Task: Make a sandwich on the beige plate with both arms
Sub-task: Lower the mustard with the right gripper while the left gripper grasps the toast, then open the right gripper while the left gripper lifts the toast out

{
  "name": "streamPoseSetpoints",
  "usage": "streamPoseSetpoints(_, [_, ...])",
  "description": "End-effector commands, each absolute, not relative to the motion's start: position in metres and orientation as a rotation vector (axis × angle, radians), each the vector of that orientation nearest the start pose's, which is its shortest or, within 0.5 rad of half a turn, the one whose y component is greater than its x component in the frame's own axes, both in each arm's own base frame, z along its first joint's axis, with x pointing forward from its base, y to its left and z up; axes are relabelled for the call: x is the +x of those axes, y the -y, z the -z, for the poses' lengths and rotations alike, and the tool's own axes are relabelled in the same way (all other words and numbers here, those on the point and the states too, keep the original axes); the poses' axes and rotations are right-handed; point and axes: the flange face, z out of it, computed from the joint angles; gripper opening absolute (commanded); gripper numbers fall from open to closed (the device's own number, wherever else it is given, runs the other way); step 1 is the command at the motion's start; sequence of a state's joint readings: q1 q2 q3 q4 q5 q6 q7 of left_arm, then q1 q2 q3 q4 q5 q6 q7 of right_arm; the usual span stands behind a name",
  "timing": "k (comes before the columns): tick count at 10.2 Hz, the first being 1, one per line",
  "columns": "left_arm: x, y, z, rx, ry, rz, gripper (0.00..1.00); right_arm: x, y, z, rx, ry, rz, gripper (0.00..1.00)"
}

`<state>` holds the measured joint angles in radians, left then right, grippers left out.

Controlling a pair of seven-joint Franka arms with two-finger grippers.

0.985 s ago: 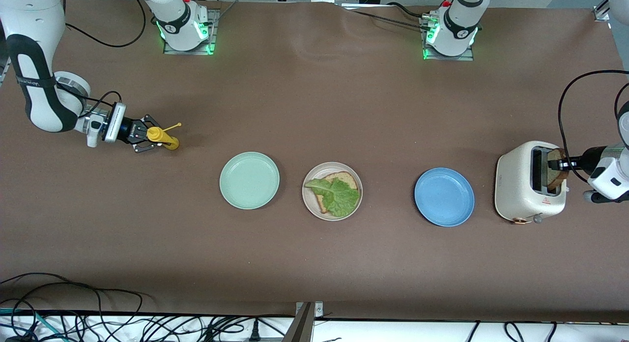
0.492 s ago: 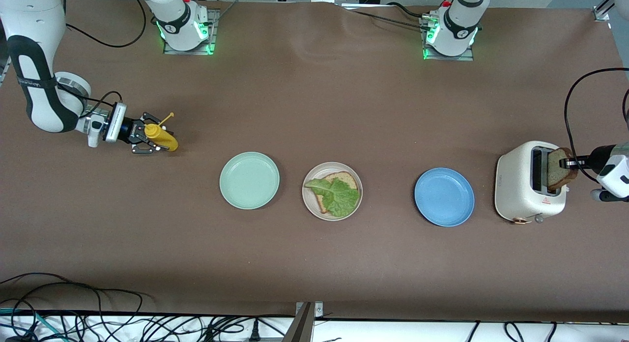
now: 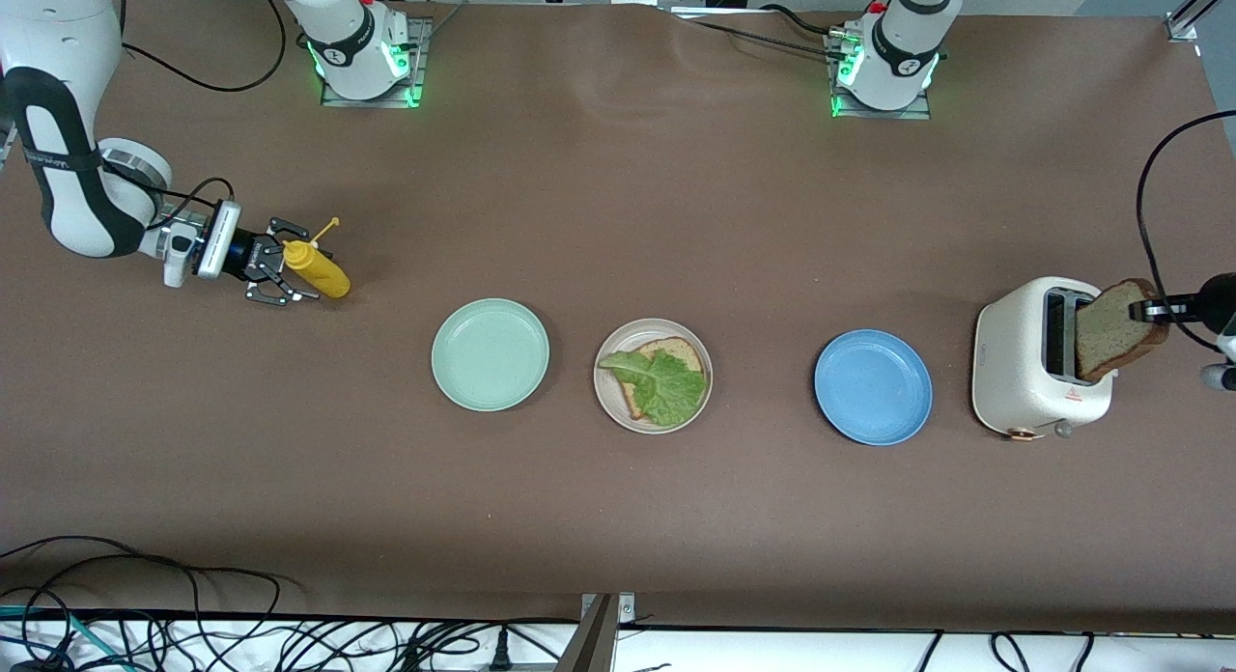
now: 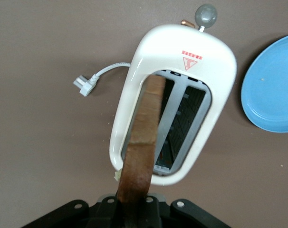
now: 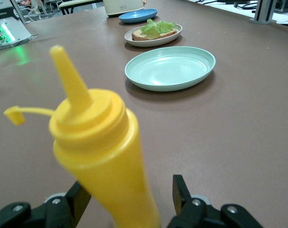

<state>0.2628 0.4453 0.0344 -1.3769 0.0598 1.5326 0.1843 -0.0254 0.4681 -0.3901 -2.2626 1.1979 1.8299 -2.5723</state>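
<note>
The beige plate (image 3: 604, 387) sits mid-table with one bread slice (image 3: 678, 349) and a green lettuce leaf (image 3: 666, 384) on it. My left gripper (image 3: 1154, 310) is shut on a second bread slice (image 3: 1110, 332), held tilted over the white toaster (image 3: 1014, 373), its lower corner at the slot. The left wrist view shows that slice (image 4: 144, 142) edge-on above the toaster (image 4: 215, 61). At the right arm's end of the table, my right gripper (image 3: 280, 274) is open around a yellow squeeze bottle (image 3: 321, 276). Its fingers (image 5: 179, 192) stand off the bottle (image 5: 101, 152).
A mint-green plate (image 3: 490, 353) lies beside the beige one toward the right arm's end. A blue plate (image 3: 873, 386) lies between the beige plate and the toaster. The toaster's loose plug (image 4: 84, 85) rests on the table. Cables (image 3: 193, 624) hang along the front edge.
My left gripper has drawn the bread slice up out of the toaster slot, toward the table's end. My right gripper has let go of the yellow bottle and backed off slightly.
</note>
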Motion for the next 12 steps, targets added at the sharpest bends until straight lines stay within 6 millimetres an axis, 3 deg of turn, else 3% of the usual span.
streamPoseSetpoints(1, [0.625,-0.188,-0.494,-3.120,0.122,-0.440,0.00,0.446,0.155,-0.152,-1.838,1.375,0.837,0.82])
streamPoseSetpoints(3, [0.617,-0.173,-0.538,-3.126,0.095,-0.357,0.00,0.454,0.180,-0.170,-1.899,1.408,0.716,1.00])
streamPoseSetpoints(6, [0.599,-0.113,-0.606,-3.128,-0.052,-0.231,0.00,0.500,0.204,-0.232,-2.002,1.482,0.515,1.00])
streamPoseSetpoints(7, [0.598,-0.098,-0.614,-3.141,-0.090,-0.210,0.00,0.515,0.210,-0.255,-2.048,1.492,0.445,1.00])
streamPoseSetpoints(8, [0.601,-0.078,-0.615,-3.150,-0.125,-0.204,0.00,0.528,0.214,-0.276,-2.109,1.479,0.398,1.00])
streamPoseSetpoints(9, [0.603,-0.045,-0.608,-3.158,-0.105,-0.227,0.00,0.539,0.213,-0.294,-2.159,1.467,0.354,1.00])
streamPoseSetpoints(11, [0.607,0.027,-0.574,-3.254,0.089,-0.281,0.00,0.564,0.188,-0.333,-2.261,1.405,0.277,1.00])
streamPoseSetpoints(12, [0.607,0.068,-0.551,-3.270,0.084,-0.261,0.00,0.570,0.174,-0.356,-2.329,1.364,0.219,1.00])
